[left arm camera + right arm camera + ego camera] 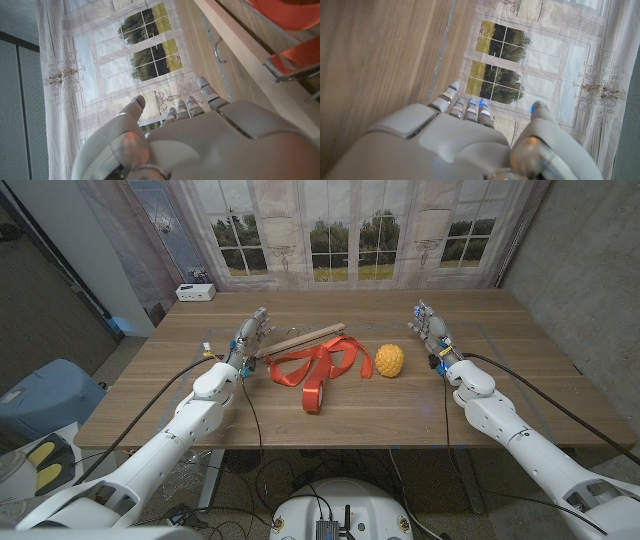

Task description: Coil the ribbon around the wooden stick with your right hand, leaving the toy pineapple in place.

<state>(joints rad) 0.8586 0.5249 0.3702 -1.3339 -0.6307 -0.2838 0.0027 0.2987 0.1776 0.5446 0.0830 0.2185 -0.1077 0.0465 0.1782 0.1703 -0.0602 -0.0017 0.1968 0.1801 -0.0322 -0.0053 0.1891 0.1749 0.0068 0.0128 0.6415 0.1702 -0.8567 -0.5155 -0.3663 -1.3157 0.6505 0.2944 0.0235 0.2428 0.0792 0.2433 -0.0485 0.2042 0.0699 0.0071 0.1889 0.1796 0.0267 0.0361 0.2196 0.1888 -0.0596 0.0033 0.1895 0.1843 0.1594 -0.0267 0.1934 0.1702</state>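
Right hand [432, 330]: at about 2 o'clock on the table [200, 415], fingers extended and slightly apart, nothing held. Toy pineapple [390, 360]: near it toward 9 o'clock, apart from the fingers. Ribbon [320, 370]: orange, loose loops at centre, one end trailing toward 6 o'clock. Wooden stick [305, 338]: at the loops' 12 o'clock edge, apparently touching them. Left hand [248, 340]: at 10 o'clock beside the stick's end, fingers extended, empty. White box [195, 292]: far corner, 11 o'clock.
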